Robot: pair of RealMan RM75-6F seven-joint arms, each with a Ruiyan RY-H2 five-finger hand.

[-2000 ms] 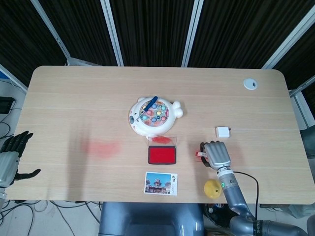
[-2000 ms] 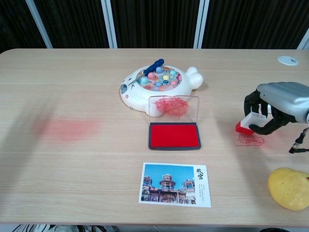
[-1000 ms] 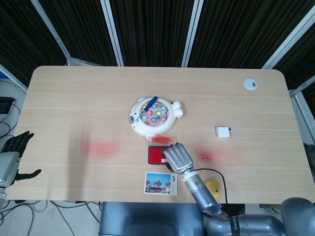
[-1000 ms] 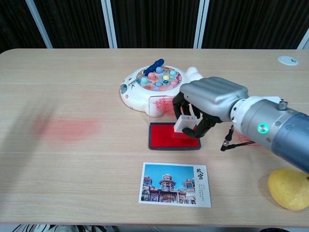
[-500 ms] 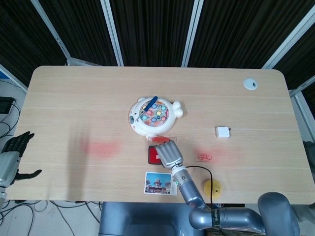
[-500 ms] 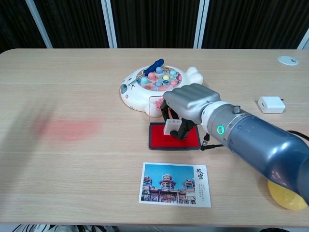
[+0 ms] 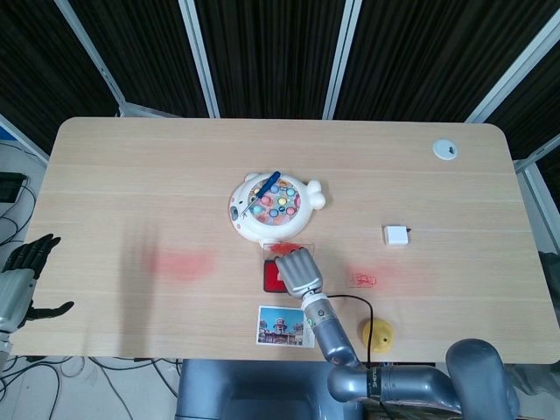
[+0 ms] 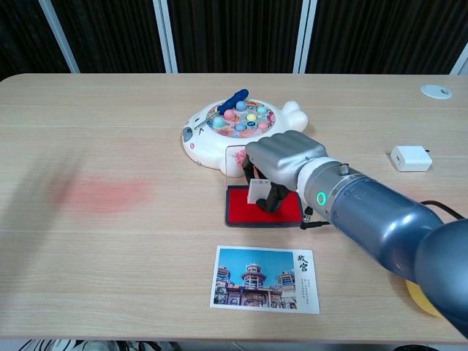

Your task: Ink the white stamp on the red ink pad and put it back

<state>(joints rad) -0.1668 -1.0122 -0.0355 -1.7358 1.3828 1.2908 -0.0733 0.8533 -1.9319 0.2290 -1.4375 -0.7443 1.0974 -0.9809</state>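
Your right hand [image 8: 281, 162] fingers [image 8: 272, 196] pinch the small white block stamp [image 8: 257, 191] | upright, face down on rectangular red ink pad [image 8: 241, 207] | near worktop's middle | left hand [image 7: 19, 278] fingers spread, holding nothing.

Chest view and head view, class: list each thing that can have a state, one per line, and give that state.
Right hand: grips the stamp, over the ink pad.
Stamp: held upright, base at the pad's red surface; contact unclear.
Ink pad: open, clear lid standing up behind.
Left hand: off the table's left edge, fingers apart, holding nothing.
Postcard: flat, picture up.
Fishing toy: upright, blue rod lying on top.
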